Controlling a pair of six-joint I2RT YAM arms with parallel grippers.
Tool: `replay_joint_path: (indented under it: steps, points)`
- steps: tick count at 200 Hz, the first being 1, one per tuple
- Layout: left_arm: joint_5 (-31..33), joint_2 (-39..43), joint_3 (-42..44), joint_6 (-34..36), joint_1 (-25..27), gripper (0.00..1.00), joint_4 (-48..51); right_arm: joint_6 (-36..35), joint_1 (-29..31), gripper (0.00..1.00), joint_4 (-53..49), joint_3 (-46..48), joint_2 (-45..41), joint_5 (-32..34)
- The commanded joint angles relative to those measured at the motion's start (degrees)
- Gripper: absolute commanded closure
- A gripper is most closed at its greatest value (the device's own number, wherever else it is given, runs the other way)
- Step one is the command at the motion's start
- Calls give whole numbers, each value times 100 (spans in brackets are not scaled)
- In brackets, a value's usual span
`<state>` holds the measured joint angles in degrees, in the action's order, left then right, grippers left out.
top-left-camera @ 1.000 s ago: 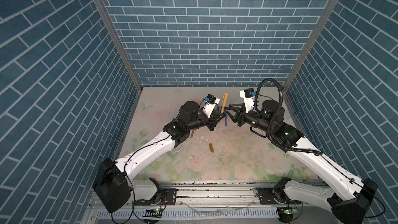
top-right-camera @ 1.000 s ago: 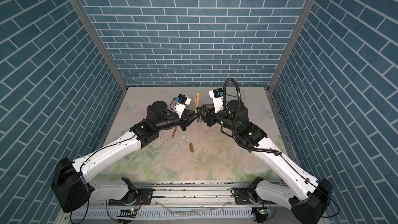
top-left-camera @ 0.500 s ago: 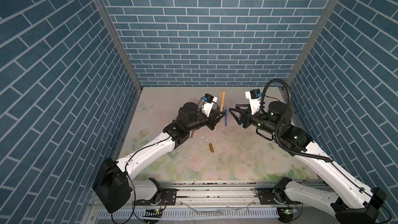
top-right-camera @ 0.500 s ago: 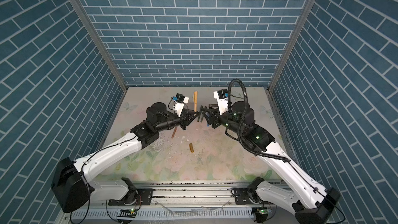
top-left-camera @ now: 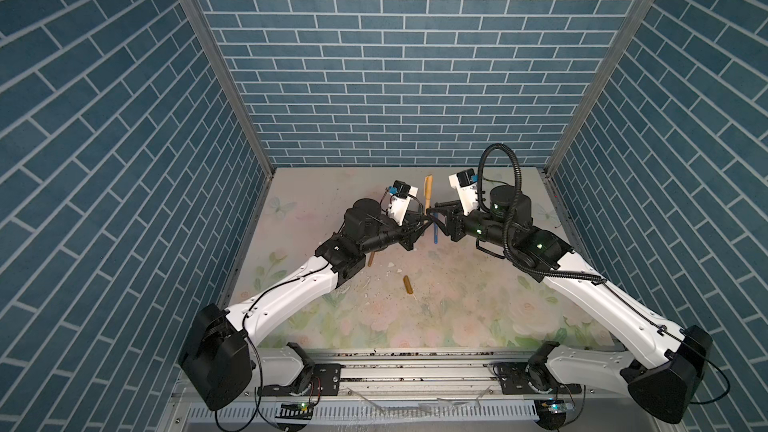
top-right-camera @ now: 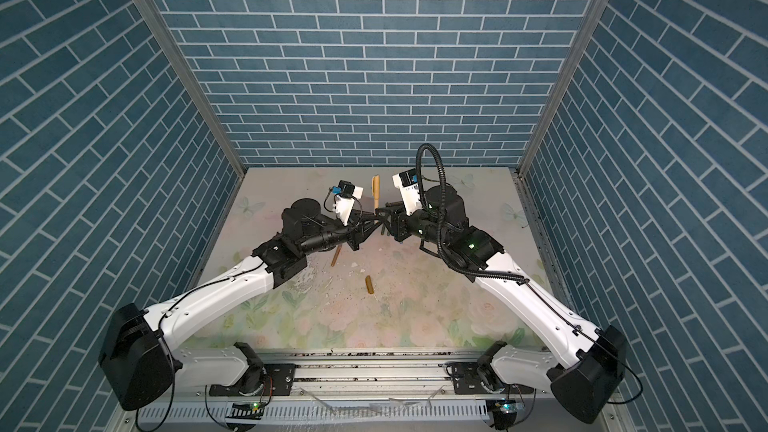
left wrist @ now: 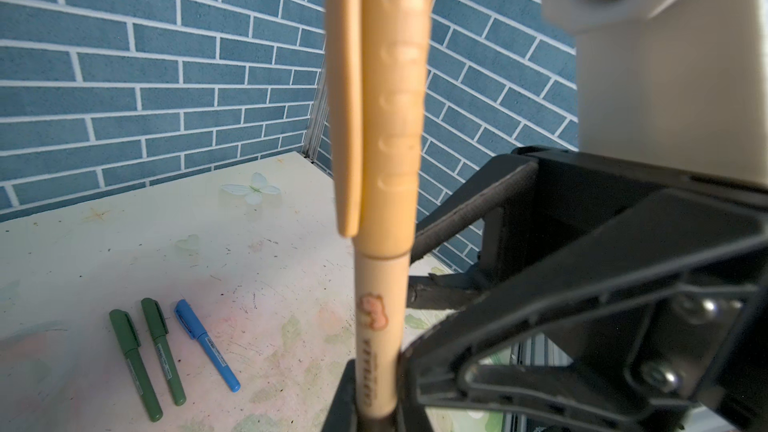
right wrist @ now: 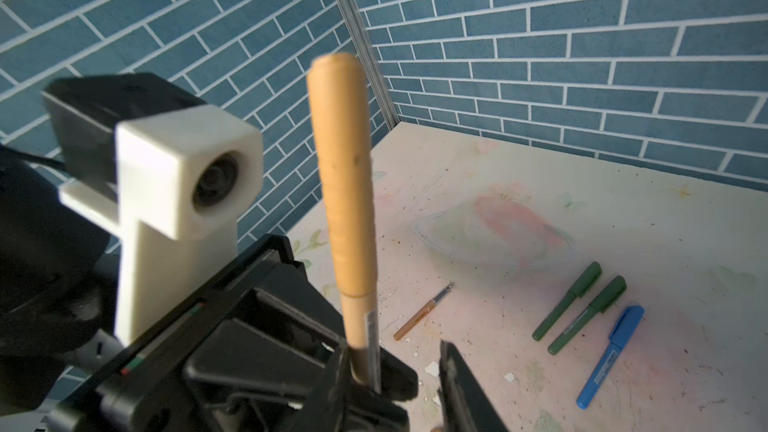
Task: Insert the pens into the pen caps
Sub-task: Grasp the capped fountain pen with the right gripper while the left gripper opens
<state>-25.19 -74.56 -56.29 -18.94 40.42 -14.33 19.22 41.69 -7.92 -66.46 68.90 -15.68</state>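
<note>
Golden-brown capped pen (top-left-camera: pixel 427 196) upright, clamped in left fingers (left wrist: pixel 344 398); right fingers (right wrist: pixel 459 380) back beside it, parted, empty.

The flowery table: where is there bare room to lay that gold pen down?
Bare: the front strip of the table between the left arm and right arm, and the back-left corner. Crowded: the middle, where the left gripper holds the gold pen, with the blue pen and an amber cap close by.

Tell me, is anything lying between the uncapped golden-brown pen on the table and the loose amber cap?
Nothing solid. Between the uncapped pen and the amber cap the table shows only small white flecks. The left arm overhangs the pen's far end in both top views.
</note>
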Motion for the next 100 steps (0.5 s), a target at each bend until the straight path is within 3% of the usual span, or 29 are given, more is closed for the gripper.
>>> replay_joint_path:
  steps: [1,15,47,66,79,85,92,100]
  points:
    - [-109,35,75,-41,-8,100,-180,54,21,65,344,-207,81,-181]
    - [-83,62,75,-27,-8,100,-176,64,23,68,377,-245,156,-197]
    - [-91,73,81,-25,-8,100,-169,160,24,90,447,-342,308,-344]
    - [-58,65,83,-32,-8,98,-158,185,16,96,508,-317,287,-383]
    - [58,74,82,-90,-8,84,-107,187,19,97,526,-291,250,-311]
    - [121,92,96,-91,-9,74,-86,183,23,97,535,-281,231,-252]
    - [249,117,110,-80,-8,55,-64,174,23,97,533,-280,214,-174]
    - [389,155,131,-89,-8,44,-7,140,20,97,505,-300,204,-75]
